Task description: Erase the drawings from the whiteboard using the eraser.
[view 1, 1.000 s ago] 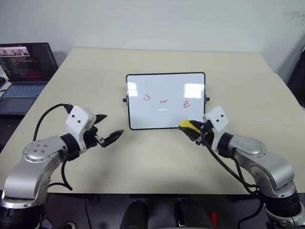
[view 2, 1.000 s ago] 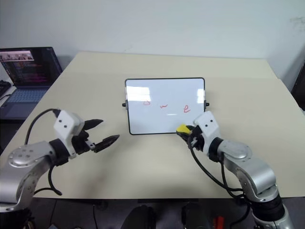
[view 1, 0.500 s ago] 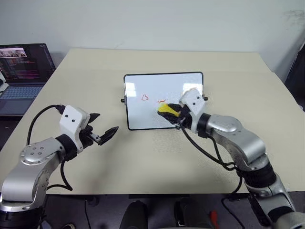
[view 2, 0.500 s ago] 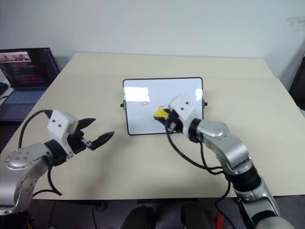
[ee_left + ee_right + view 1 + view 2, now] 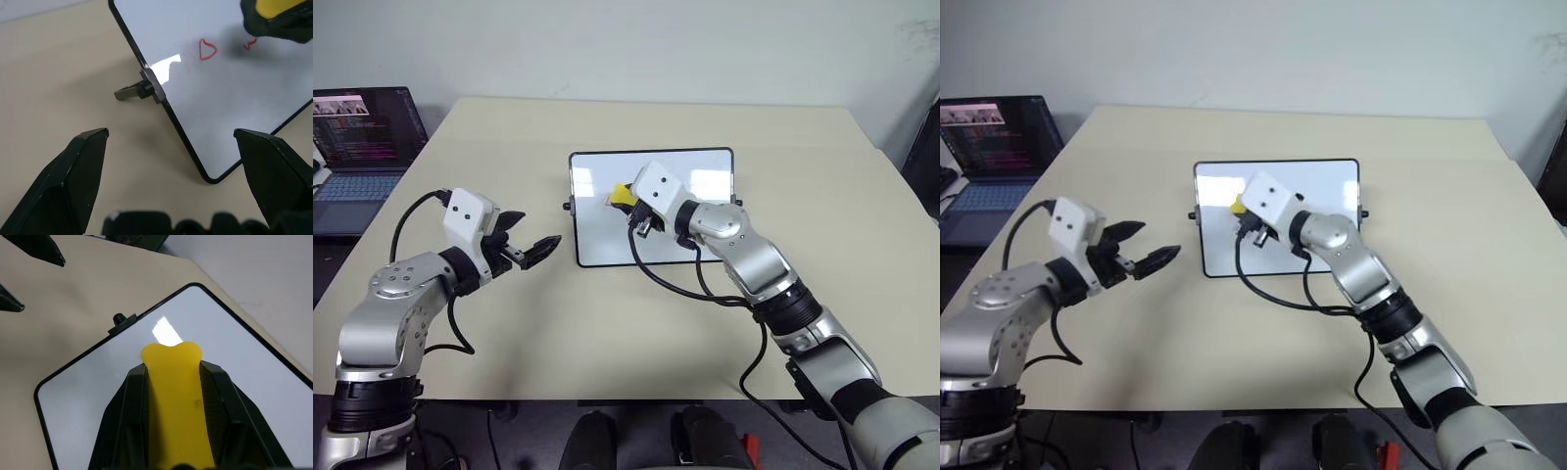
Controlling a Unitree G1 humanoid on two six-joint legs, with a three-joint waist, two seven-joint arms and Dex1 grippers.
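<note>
Small glossy white rectangular whiteboard with thin black frame (image 5: 651, 231) sits at centre of the left eye frame, on the beige table (image 5: 607, 323); open dark laptop (image 5: 362, 137) at upper left edge

Right gripper (image 5: 631, 208) over the board's upper left part, its black fingers clamped tight on the small yellow block eraser with black base (image 5: 623, 196); right wrist view confirms the yellow block (image 5: 176, 396) pinched between both fingers, board surface beneath it; whether the eraser presses on the board or hovers just off it, cannot tell

Left gripper (image 5: 530, 247) hangs left of the board, near its left edge, not touching; fingers spread apart, holding nothing; left wrist view shows its two black fingertips (image 5: 83, 156) wide either side of the board's lower corner

Red marker drawings: triangle-like loop (image 5: 208, 50) intact on the board; a bit of red squiggle (image 5: 249, 45) peeks out beside the eraser; third mark not made out

Step in hand, as judged: wiping pass under way, eraser arriving at the left marks; next move calls for flat contact and a sweep over the triangle loop, perhaps with the free gripper steadying the frame so the board does not slide
</note>
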